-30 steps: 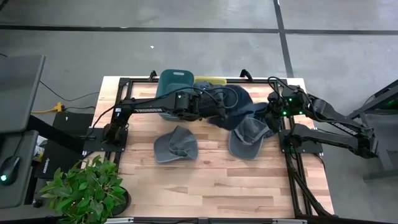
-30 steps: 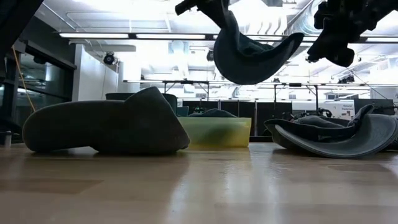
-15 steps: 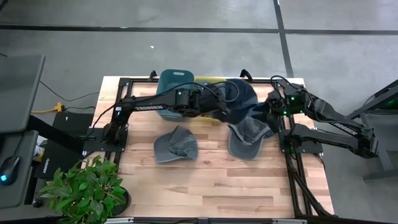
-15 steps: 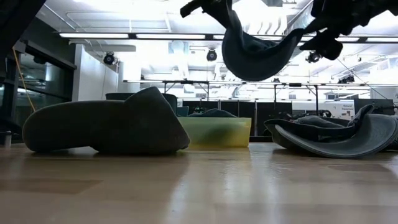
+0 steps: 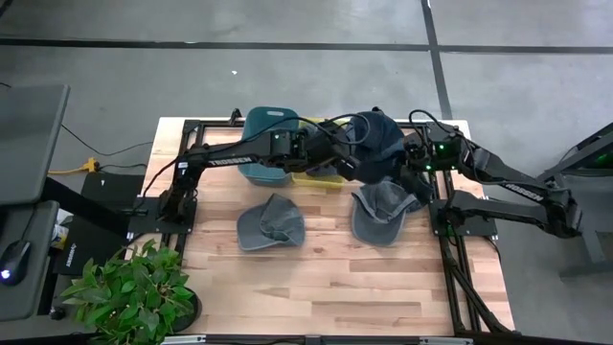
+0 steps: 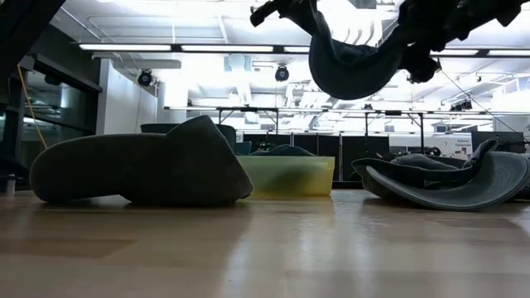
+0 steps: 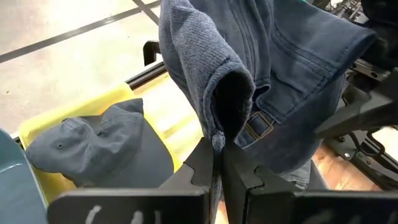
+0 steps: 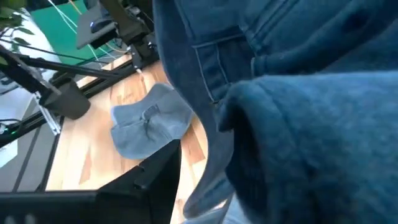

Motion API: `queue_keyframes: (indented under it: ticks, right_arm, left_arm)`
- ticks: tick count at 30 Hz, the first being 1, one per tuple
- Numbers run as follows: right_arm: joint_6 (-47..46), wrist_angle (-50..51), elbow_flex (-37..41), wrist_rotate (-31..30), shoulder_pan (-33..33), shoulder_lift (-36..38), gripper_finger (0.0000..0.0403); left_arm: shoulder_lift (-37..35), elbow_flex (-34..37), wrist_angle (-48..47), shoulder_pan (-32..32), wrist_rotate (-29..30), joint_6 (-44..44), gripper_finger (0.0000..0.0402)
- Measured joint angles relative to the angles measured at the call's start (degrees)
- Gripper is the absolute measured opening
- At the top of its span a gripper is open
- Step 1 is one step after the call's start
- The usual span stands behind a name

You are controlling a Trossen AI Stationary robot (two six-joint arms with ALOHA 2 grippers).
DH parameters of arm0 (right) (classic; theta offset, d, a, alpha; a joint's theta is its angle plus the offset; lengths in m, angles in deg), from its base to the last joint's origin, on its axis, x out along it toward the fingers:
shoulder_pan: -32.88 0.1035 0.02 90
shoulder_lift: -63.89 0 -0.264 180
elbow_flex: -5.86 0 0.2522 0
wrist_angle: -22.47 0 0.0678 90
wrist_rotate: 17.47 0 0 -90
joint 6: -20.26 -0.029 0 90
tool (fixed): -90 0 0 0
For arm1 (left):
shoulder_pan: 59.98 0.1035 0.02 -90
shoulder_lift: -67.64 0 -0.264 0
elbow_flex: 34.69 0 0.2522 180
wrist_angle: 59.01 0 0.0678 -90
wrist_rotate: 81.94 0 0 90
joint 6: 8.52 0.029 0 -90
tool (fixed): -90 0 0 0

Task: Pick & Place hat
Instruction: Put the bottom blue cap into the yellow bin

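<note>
A blue denim cap (image 5: 372, 142) hangs in the air over the far middle of the table, to the right of the yellow bin (image 6: 286, 175). My left gripper (image 7: 217, 163) is shut on it. My right gripper (image 5: 410, 158) is open and stands at the cap's right side. In the right wrist view one dark finger (image 8: 158, 180) shows beside the cap's brim (image 8: 208, 155); the cap hides the other finger. Another cap (image 7: 93, 146) lies inside the yellow bin. My left gripper pinches the cap's rear edge (image 7: 217, 134), beside the strap buckle (image 7: 256, 124), between its two fingers. The cap is lifted clear and hangs slack, crown sagging down (image 6: 352, 74). Whether my right gripper touches the brim, I cannot tell.
Two more grey-blue caps lie on the wood, one left of centre (image 5: 271, 222) and one to its right (image 5: 383, 211). A teal bin (image 5: 266, 125) stands at the far edge beside the yellow bin. Black frame rails (image 5: 450, 259) run along the table's sides.
My left gripper has carried the cap toward the far edge and right, slightly upward, to the right of the yellow bin. My right gripper has moved left toward the cap and now stands at its brim.
</note>
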Motion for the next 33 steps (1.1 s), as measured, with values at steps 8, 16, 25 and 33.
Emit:
queue_keyframes:
  ticks: [8,16,25,33]
  right_arm:
    - [0.0,0.5,0.0,-1.4,0.0,-1.3,0.0079]
    - [0.5,0.8,0.0,-3.5,-0.1,-1.3,0.0009]
    - [0.9,0.4,0.0,-4.9,0.0,-1.3,0.0005]
    - [1.3,0.7,0.0,-9.6,0.0,-1.2,0.0005]
  left_arm:
    - [0.0,0.0,-0.1,0.0,-0.3,0.9,0.0005]
    - [-0.1,0.0,-0.1,-0.1,-2.3,1.1,0.0034]
    - [-0.1,0.0,1.0,-0.2,-6.0,6.7,0.0108]
    - [-1.4,0.1,0.1,-0.2,-11.2,9.2,0.017]
